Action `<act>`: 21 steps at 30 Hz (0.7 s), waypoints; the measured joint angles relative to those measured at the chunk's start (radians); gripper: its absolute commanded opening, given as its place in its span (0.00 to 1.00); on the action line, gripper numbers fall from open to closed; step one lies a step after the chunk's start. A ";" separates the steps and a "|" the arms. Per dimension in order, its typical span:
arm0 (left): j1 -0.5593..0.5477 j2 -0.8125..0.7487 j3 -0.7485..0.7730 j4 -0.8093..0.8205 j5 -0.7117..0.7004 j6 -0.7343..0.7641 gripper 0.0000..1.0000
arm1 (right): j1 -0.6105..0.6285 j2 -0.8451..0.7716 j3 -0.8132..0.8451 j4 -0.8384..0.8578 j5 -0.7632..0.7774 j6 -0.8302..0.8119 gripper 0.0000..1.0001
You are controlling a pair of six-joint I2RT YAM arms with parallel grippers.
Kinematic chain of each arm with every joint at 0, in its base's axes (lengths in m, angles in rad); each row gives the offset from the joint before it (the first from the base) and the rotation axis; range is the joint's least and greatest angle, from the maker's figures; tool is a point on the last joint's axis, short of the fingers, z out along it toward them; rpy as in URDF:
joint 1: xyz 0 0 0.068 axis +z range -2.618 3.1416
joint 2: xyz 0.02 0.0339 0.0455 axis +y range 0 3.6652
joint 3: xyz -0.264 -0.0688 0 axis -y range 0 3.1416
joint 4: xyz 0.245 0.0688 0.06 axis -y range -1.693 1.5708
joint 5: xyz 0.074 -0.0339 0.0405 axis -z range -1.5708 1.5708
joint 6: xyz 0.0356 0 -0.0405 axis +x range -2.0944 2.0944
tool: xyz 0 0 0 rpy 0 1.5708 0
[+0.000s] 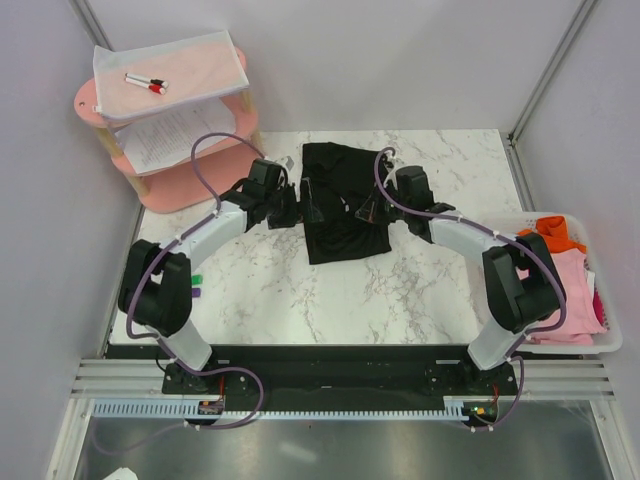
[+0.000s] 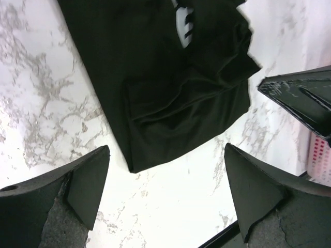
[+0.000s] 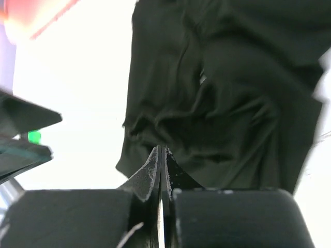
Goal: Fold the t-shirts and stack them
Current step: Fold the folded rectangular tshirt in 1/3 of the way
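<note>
Black shirt (image 1: 340,235) lies crumpled at the table's (image 1: 400,290) 12 o'clock, white lettering (image 2: 183,23) partly showing; left end effector (image 2: 166,150) wide open, right end effector (image 3: 161,150) closed.

3 views. The top external camera sits high above and behind the arm bases, looking down on the whole table (image 1: 420,290), its near edge lowest. The left wrist camera looks close down past its own fingers (image 2: 88,181) at the black t-shirt (image 2: 170,88). The right wrist camera, nearer still, faces it from the opposite side. All 3 share that shirt.
</note>
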 measured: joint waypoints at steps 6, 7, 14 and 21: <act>0.000 0.019 -0.099 0.011 0.017 -0.001 0.98 | 0.049 0.040 -0.001 -0.025 -0.097 -0.036 0.00; 0.000 0.024 -0.105 0.012 0.017 -0.002 0.97 | 0.056 0.053 -0.001 -0.025 -0.111 -0.037 0.00; 0.000 0.047 -0.108 0.027 0.017 -0.002 0.97 | 0.082 0.178 0.008 -0.021 -0.183 -0.026 0.00; 0.000 0.056 -0.108 0.039 0.017 -0.002 0.97 | 0.088 0.234 0.028 -0.017 -0.171 -0.019 0.00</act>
